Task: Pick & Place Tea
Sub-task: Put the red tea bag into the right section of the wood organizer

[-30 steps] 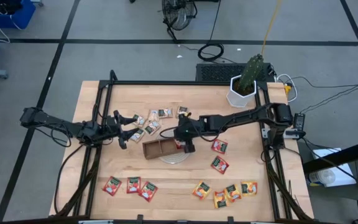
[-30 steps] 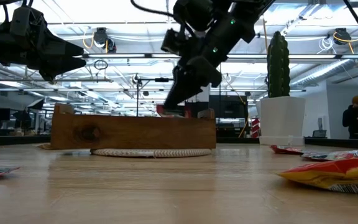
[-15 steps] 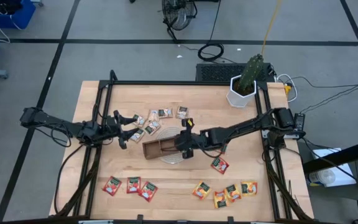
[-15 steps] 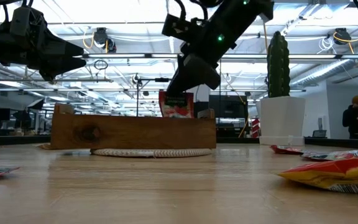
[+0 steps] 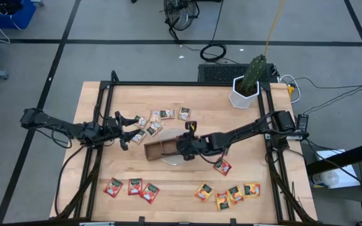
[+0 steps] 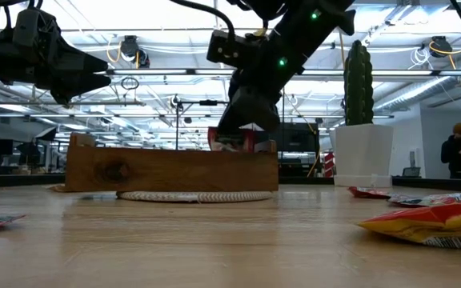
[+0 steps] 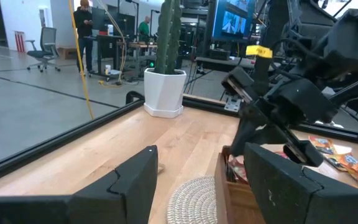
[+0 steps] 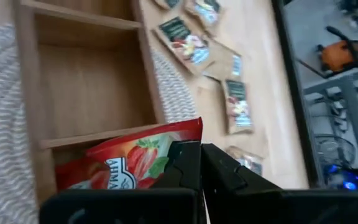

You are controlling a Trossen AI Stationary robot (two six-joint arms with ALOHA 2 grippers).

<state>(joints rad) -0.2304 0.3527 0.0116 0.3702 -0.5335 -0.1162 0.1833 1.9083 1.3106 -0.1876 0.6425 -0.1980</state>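
Observation:
The brown wooden tray (image 5: pixel 162 150) stands on a round woven mat (image 6: pixel 194 195) mid-table. My right gripper (image 5: pixel 185 148) reaches in from the right over the tray's right-hand compartment, shut on a red tea sachet (image 8: pixel 138 158). In the low view that sachet (image 6: pixel 229 138) stands upright behind the tray's wall. Beige sachets (image 5: pixel 154 120) lie flat beyond the tray, red ones (image 5: pixel 131 187) at the near left, orange-yellow ones (image 5: pixel 229 193) at the near right, and one red sachet (image 5: pixel 222 166) lies right of the tray. My left gripper (image 5: pixel 122 129) waits open, left of the tray. My right gripper pinches the red sachet by its upper edge (image 8: pixel 166 144) between its two shut fingers (image 8: pixel 188 163). The fingers slant down from the table's right side. The sachet hangs upright below them, its lower part inside the tray's right compartment; whether it touches the floor is hidden.
A cactus in a white pot (image 5: pixel 246 89) stands at the far right. Black frame rails (image 5: pixel 105 100) run along the table's left, far and right sides. A person (image 6: pixel 459 152) stands in the room behind. Bare wood lies between the tray and the near sachets.
My right arm has swung toward the table's near edge and its gripper has turned over the tray's right end, staying shut. The red sachet came upright above the tray wall, then sank a little into the compartment. The arm now hides a red sachet right of the tray.

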